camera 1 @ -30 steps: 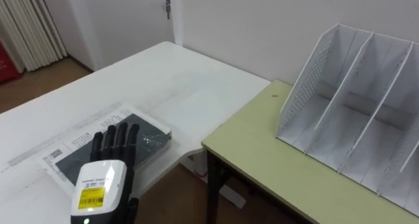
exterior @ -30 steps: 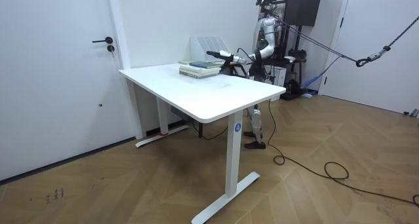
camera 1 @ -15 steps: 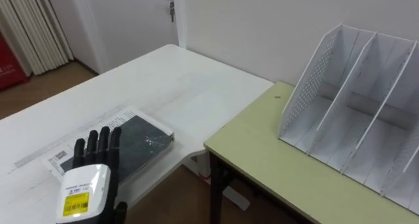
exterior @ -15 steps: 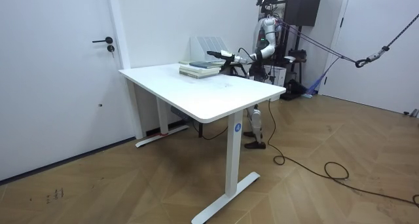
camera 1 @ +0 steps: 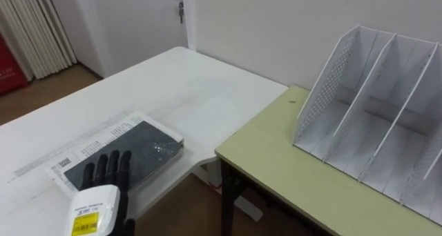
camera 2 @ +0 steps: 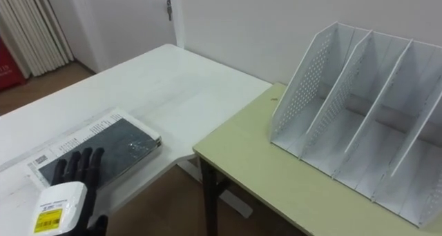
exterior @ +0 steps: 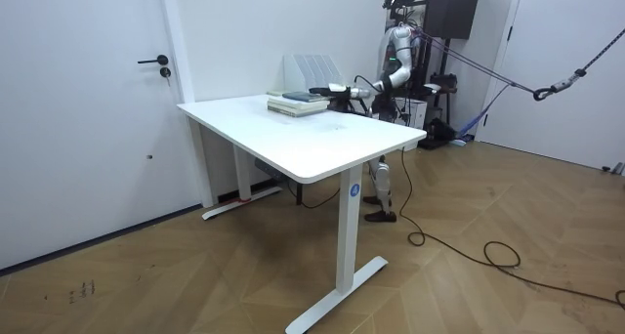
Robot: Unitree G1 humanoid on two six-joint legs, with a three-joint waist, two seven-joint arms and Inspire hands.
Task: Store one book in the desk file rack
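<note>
white counter, left eye view: it took up the left side, and a green counter stood just beside it on the right.
book: it lay flat near the white counter's near rim, dark cover up, with a pale printed strip along its far long side, well apart from the rack.
file rack: white, it stood upright on the green counter, and its slanted compartments were vacant.
left hand: it hung at the book's near end, fingers straight and released, grasping nothing; whether they touched the cover i could not tell.
room view: the robot stood at the far side of the white counter, left hand stretched level toward the book, which from there seemed to top a low stack; the file rack stood behind it.
right eye view: same layout, with the fingers overlapping the near end of the book.
handling, as a judgement: it looked stiff, flat and fairly weighty, with a smooth cover, so a press from above alone would likely slip.
where to hold: one long edge looked best, thumb beneath and fingers on top, which probably meant first sliding the book to overhang the rim; carried firmly, it should stay rigid enough to stand in a compartment.
</note>
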